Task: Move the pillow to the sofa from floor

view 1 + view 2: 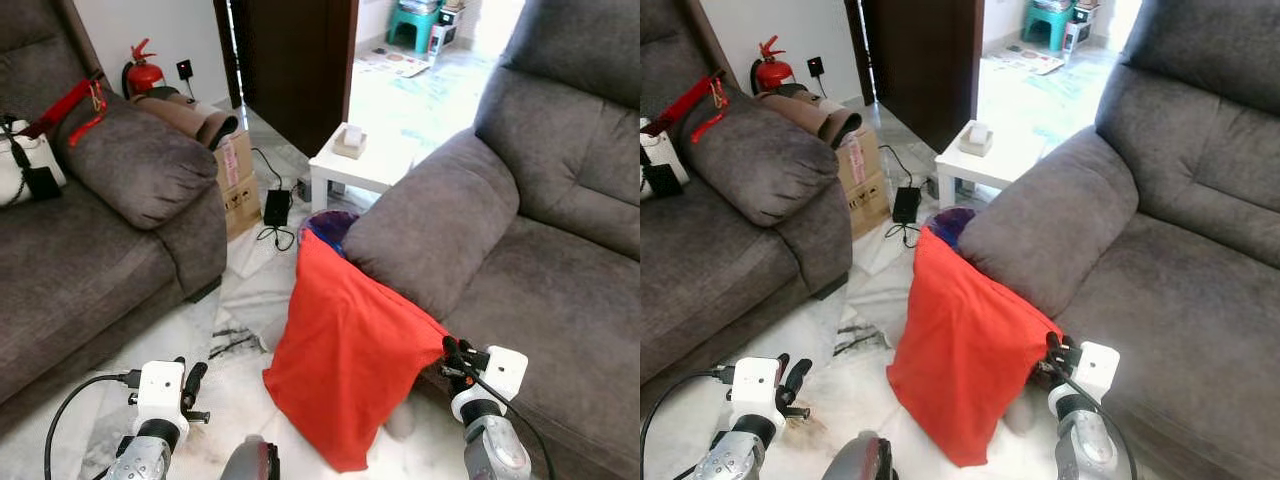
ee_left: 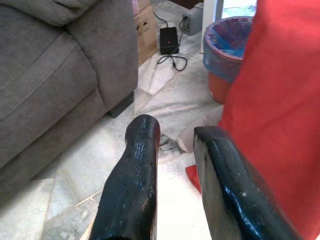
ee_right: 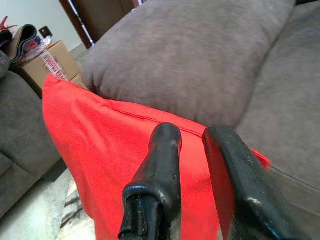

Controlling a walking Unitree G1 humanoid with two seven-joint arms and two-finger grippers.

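Center-bottom of the head views: red pillow [image 1: 345,350] stands on end on the marble floor [image 1: 240,300], top edge leaning vs the armrest [image 1: 425,225] of the grey sofa [image 1: 560,260] at frame right. Its lower corner touches the floor near the bottom edge.

Right gripper [image 1: 452,358], lower right, sits at the pillow's upper right corner, where fabric meets the sofa front. Wrist view: the black fingers [image 3: 162,170] are narrowly apart, red fabric in the gap; can't tell if it's really pinched.

Left gripper [image 1: 190,385], lower left, hangs over bare floor, apart from the pillow; fingers [image 2: 135,170] narrowly apart, holding nothing.

Behind the pillow, center frame: a bin w/ blue liner [image 2: 227,45], then a white side table [image 1: 365,160]. Second grey sofa [image 1: 90,250] fills the left side, w/ a cardboard box [image 1: 235,175] and a black power adapter [image 1: 276,207] beside it.
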